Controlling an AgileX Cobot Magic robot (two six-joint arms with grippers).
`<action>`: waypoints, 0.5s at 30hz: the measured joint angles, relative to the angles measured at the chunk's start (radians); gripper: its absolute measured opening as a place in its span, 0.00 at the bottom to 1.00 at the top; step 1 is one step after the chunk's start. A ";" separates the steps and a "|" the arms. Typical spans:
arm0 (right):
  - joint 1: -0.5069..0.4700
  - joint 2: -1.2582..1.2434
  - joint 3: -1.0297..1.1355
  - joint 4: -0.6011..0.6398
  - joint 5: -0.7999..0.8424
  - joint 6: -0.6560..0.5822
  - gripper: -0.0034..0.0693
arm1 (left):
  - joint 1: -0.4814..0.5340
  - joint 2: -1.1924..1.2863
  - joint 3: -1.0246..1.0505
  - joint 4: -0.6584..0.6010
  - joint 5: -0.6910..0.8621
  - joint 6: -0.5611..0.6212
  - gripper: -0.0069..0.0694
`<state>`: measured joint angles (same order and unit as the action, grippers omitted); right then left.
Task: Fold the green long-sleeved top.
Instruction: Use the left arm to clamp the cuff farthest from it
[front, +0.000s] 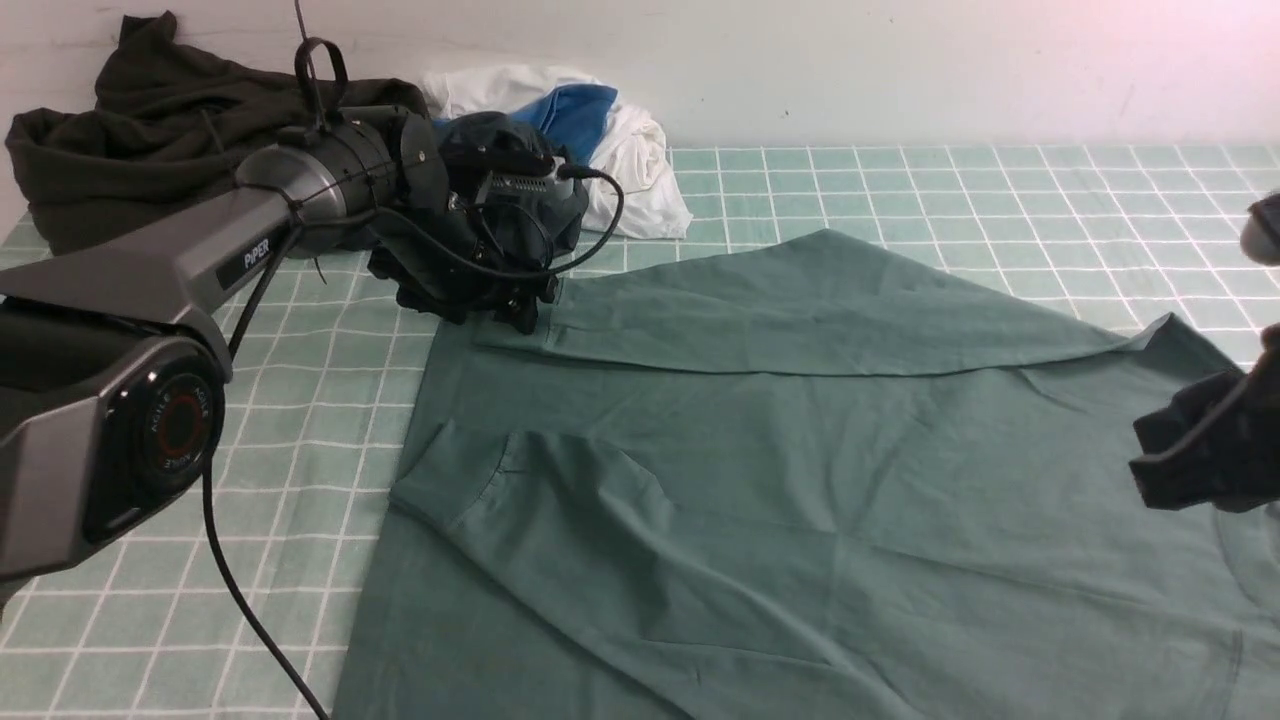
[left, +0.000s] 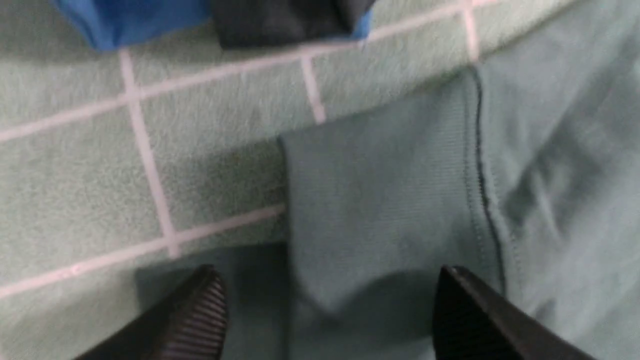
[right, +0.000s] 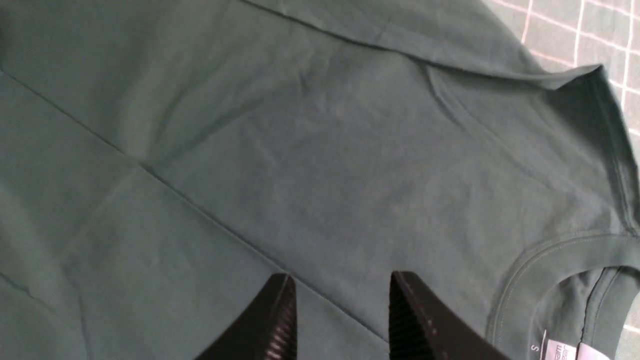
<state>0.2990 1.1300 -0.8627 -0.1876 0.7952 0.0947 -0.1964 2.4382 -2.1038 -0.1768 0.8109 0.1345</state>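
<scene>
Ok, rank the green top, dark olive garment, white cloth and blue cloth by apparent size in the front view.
green top, spread flat, nearest
dark olive garment, bunched, farther back
white cloth
blue cloth, only partly visible

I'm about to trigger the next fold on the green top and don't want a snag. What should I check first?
1. Left claw empty, jaws apart over the cuff: ok.
2. Right claw empty, jaws apart above the green top: ok.
3. Far sleeve folded across the body: ok.
4. Near sleeve folded in flat: no, rumpled.
5. Spare clothes off the cuff: ok.
6. Left claw touching cloth: cannot tell.
</scene>
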 joint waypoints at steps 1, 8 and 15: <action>0.000 0.011 0.000 0.000 0.002 0.000 0.40 | 0.000 0.003 -0.002 -0.004 -0.001 0.004 0.71; 0.000 0.036 0.000 0.000 0.006 0.003 0.40 | 0.000 0.004 -0.004 -0.051 0.019 0.067 0.30; 0.000 0.036 0.000 0.000 0.006 0.003 0.40 | -0.001 -0.067 -0.004 -0.063 0.134 0.082 0.11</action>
<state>0.2990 1.1662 -0.8627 -0.1878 0.8011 0.0977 -0.1973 2.3709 -2.1080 -0.2394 0.9452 0.2167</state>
